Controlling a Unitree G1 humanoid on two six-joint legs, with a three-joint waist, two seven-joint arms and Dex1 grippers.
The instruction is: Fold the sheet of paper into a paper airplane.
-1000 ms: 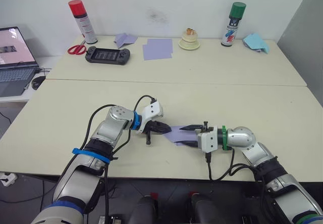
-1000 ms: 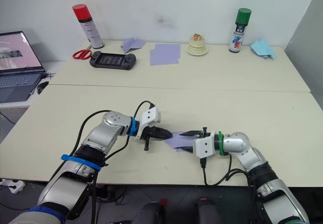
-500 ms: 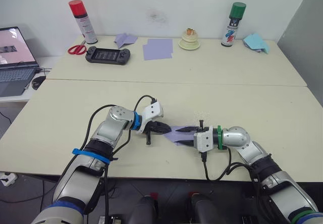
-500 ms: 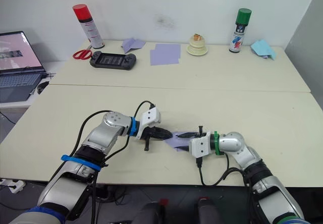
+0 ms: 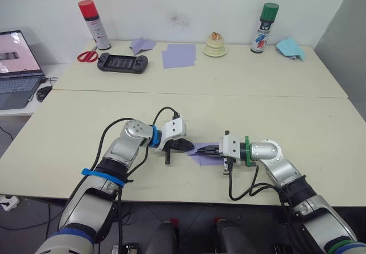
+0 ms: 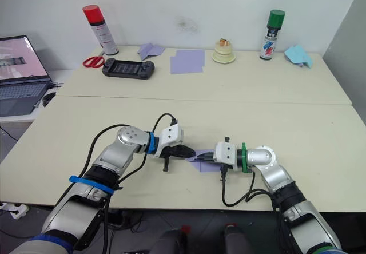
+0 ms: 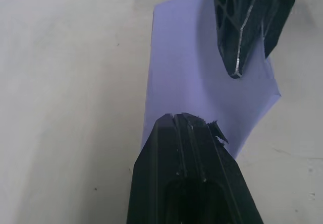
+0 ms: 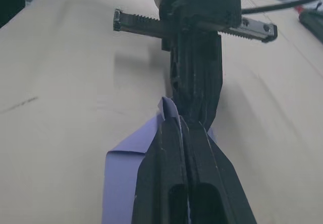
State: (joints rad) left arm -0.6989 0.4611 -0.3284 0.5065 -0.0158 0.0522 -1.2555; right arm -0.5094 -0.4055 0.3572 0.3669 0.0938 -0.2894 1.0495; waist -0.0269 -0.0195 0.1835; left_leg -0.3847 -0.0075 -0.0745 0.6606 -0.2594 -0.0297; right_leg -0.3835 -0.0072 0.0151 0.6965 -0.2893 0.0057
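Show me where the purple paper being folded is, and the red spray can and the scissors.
purple paper [image 5: 201, 151]: left eye view, on its flat middle between the two claws.
red spray can [image 5: 92, 26]: left eye view, on the can's white body.
scissors [image 5: 86, 56]: left eye view, on the red handles.

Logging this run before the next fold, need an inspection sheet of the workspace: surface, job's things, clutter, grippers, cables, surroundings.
Surface: two pale tables butted together, seam across the middle.
Job's things: folded purple paper lying flat on the near table, between the two grippers.
Clutter: far table holds a red-capped spray can, scissors, game controller, folded purple plane, purple sheets, small cake, green-capped spray can, light-blue folded paper.
Grippers: left gripper shut on the paper's left end; right gripper shut on its right part.
Cables: black cables looped at both wrists.
Surroundings: open laptop on a side desk, white wall behind.
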